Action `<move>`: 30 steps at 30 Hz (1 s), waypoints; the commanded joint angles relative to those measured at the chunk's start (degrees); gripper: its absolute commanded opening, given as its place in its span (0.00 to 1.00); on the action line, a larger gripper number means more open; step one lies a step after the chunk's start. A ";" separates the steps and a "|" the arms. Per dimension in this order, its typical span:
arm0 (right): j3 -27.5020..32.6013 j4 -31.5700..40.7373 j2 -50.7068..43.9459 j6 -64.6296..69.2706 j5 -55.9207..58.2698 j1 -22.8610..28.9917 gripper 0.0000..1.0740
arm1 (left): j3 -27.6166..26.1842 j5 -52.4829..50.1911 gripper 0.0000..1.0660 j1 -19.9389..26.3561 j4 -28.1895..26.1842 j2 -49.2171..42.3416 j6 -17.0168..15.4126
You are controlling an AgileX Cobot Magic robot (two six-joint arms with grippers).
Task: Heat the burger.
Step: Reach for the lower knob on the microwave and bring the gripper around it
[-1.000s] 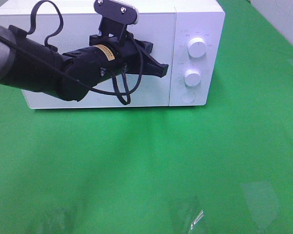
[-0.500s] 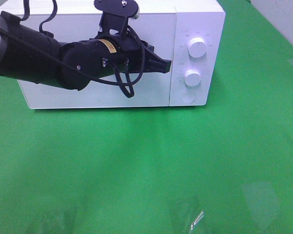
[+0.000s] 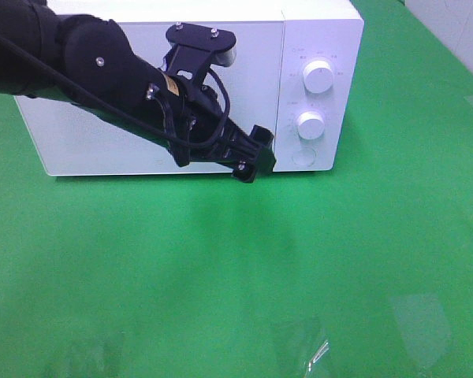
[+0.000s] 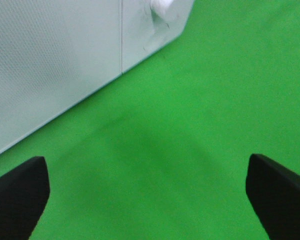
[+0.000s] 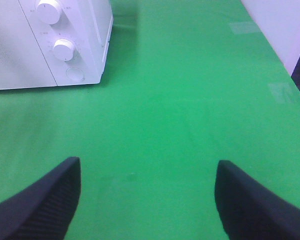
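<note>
The burger is out of view in every frame. The white microwave (image 3: 260, 47) stands at the back of the green table with its door shut. My left gripper (image 3: 252, 157) hangs in front of the door's lower right corner, pointing down at the cloth. In the left wrist view the left gripper (image 4: 147, 200) is open, with its fingers (image 4: 17, 195) wide apart and nothing between them. My right gripper (image 5: 149, 200) is open too, empty over bare green cloth. It does not show in the exterior high view.
The microwave's control panel carries an upper knob (image 3: 318, 77), a lower knob (image 3: 310, 124) and a round button (image 3: 303, 155). Green cloth (image 3: 221, 276) covers the table in front. The microwave (image 5: 20, 60) lies far from the right gripper. A pale wall (image 5: 285, 30) borders the table.
My left gripper was shut at the door's right edge beside the panel. It has swung down to the door's lower right corner and opened wide. The microwave has not moved.
</note>
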 commanded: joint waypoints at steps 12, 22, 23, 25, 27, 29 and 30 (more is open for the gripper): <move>0.23 -0.06 -1.38 -0.46 -0.06 -0.29 0.68 | -0.34 28.42 0.94 -0.40 2.58 -9.40 -0.63; 0.23 -0.06 -1.38 -0.46 -0.06 -0.29 0.68 | -0.34 42.34 0.94 9.57 6.30 -18.56 -7.16; 0.23 -0.06 -1.38 -0.46 -0.06 -0.29 0.68 | -0.34 42.34 0.94 9.57 6.30 -18.56 -7.16; 0.23 -0.06 -1.38 -0.46 -0.06 -0.29 0.68 | -0.34 44.40 0.94 13.75 6.13 -20.40 -7.10; 0.23 -0.06 -1.38 -0.46 -0.06 -0.29 0.68 | -0.34 46.07 0.94 17.70 6.13 -22.35 -6.99; 0.23 -0.06 -1.38 -0.52 -0.06 -0.29 0.68 | -0.34 47.38 0.94 21.54 6.13 -24.18 -6.59; 0.23 -0.06 -1.38 -0.52 -0.06 -0.29 0.68 | -0.34 48.87 0.94 25.04 6.19 -25.95 -6.36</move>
